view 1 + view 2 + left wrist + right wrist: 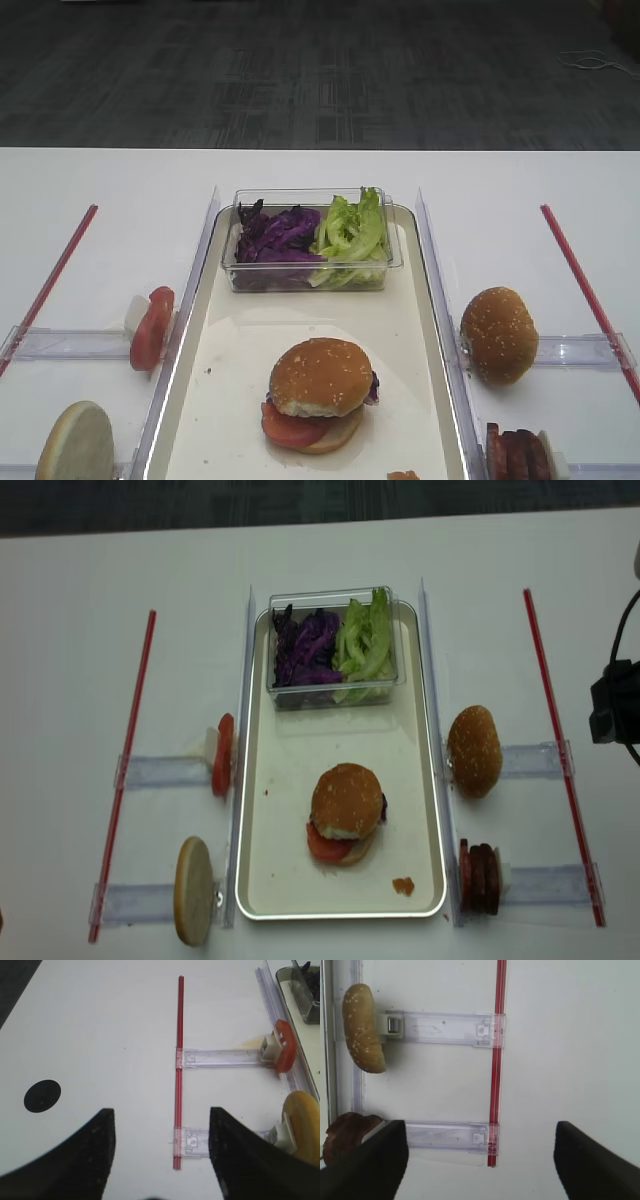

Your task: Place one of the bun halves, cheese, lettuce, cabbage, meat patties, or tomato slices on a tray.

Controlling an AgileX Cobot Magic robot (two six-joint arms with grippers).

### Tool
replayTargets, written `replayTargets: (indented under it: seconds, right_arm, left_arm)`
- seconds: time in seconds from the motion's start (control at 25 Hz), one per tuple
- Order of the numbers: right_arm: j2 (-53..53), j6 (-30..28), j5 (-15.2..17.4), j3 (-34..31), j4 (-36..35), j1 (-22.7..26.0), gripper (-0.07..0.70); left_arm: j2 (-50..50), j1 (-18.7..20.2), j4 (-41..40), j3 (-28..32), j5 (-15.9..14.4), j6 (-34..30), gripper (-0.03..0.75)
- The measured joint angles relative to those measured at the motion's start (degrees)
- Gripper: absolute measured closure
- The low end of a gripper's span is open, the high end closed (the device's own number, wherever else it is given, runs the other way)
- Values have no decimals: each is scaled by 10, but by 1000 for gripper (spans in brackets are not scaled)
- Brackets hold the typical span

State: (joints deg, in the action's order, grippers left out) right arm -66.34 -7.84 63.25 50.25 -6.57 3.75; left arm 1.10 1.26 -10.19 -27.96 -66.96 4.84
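Right gripper (480,1160) wide, empty, over bare table (570,1035) (left gripper (160,1160) likewise, but only part open); tray (255,780) well apart.

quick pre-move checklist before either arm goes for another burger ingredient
1. Right gripper open with nothing between its fingers: ok.
2. Left gripper open with nothing between its fingers: ok.
3. Sesame-speckled golden-brown bun half standing on edge in its clear holder right of the tray, free to grasp: ok.
4. Long cream-white tray with silvery rim has bare floor left of the assembled burger: ok.
5. Dark reddish-brown meat patties upright in the near right holder: ok.
6. Clear plastic tub holding purple cabbage and green lettuce sits at the tray's far end, away from the burger: ok.
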Motion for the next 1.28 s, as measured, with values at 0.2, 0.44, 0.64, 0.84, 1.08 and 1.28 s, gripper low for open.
replayTargets:
  seconds: [0.2,0.44,0.64,0.84,1.08,1.28]
  right_arm:
    - [41,-1,2,-23,4,0,29]
    - [94,-1,2,-63,9,0,29]
    - [150,-1,1,-100,9,0,29]
    - [203,-1,-19,-145,11,0,29]
    - [243,-1,-25,-176,12,0,29]
    - [272,-1,-28,-188,12,1,29]
  left_arm:
    - [0,0,1,0,0,0,323]
    - [0,0,1,0,0,0,323]
    - [0,0,1,0,0,0,323]
    - [0,0,1,0,0,0,323]
    - [0,0,1,0,0,0,323]
    - [0,0,1,0,0,0,323]
